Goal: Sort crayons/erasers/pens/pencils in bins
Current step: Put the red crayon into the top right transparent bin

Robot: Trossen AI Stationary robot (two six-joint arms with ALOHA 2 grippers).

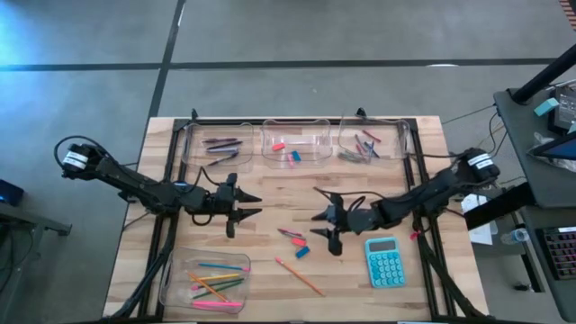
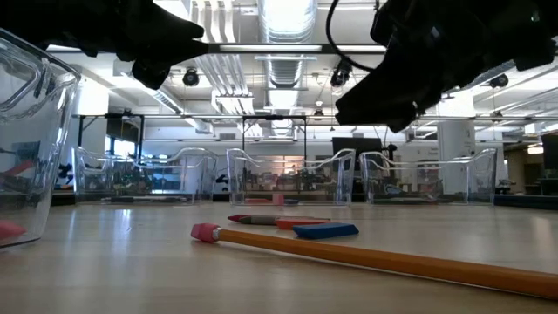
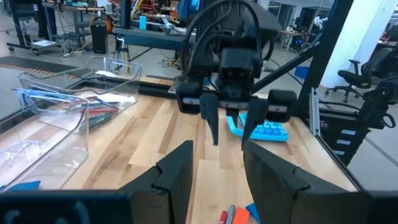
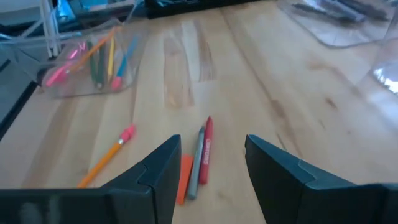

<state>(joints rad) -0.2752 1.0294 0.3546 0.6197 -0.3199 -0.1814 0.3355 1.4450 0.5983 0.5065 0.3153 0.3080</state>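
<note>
Bins (image 1: 206, 279): four. Calculator (image 1: 384, 262): one. Loose on bench (image 1: 270, 202): one pencil (image 1: 300, 276), roughly four smaller pieces.

I work in an industrial robotics lab. My wooden table (image 1: 270, 180) stands on a grey concrete floor (image 1: 315, 36) marked with dark lines. Exposed ducts (image 2: 283, 61) and strip lighting run overhead. Beyond it I note further benches (image 3: 68, 6), black office chairs (image 3: 373, 68), and a side desk (image 1: 540, 126) carrying equipment.
</note>
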